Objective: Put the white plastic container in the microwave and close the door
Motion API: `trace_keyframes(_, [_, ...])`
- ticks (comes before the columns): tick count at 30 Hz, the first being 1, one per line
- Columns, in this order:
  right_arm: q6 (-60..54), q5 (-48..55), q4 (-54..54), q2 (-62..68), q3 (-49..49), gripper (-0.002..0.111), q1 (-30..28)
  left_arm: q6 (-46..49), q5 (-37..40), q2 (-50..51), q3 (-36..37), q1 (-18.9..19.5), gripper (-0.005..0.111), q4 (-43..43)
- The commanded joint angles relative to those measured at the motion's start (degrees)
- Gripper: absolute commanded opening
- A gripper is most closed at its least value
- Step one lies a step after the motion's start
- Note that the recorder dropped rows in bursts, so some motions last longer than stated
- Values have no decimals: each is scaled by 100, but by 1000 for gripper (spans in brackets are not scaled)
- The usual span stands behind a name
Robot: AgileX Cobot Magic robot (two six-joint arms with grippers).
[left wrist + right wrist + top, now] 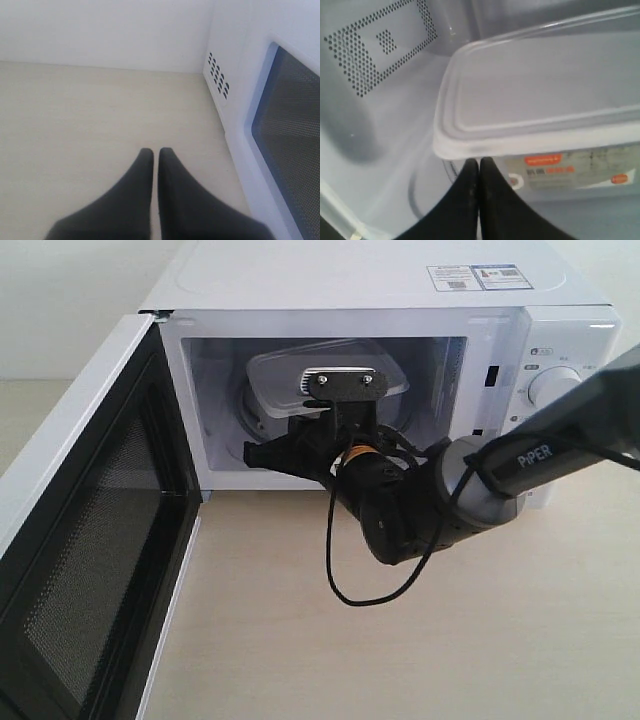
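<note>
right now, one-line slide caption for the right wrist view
Shut right gripper beside the white plastic container inside the microwave.

The right arm [560, 435] is reaching in from the right edge, its wrist [400, 510] angling downward and forward. The right gripper [479, 162] is pressing its fingers together. The left gripper [155, 151] is hovering low, with its fingers likewise closed.

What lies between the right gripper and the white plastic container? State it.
Nothing. In the right wrist view the right gripper, shut, has its tips right at the lid rim of the white plastic container; whether they touch is unclear.
</note>
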Motion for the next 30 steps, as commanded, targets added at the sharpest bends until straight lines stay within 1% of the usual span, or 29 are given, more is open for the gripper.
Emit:
trace_keyframes(1, [-27, 364, -33, 113, -278, 0, -42, -11, -3, -22, 22, 16, 4, 20])
trace_keyframes(19, [-138, 282, -22, 194, -345, 0, -182, -11, -3, -22, 22, 16, 4, 20])
trace_keyframes(26, [-176, 537, -33, 194, -510, 0, -182, -11, -3, -22, 22, 16, 4, 20])
trace_keyframes(30, [-201, 971, -46, 194, -495, 0, -104, -11, -3, -22, 22, 16, 4, 20])
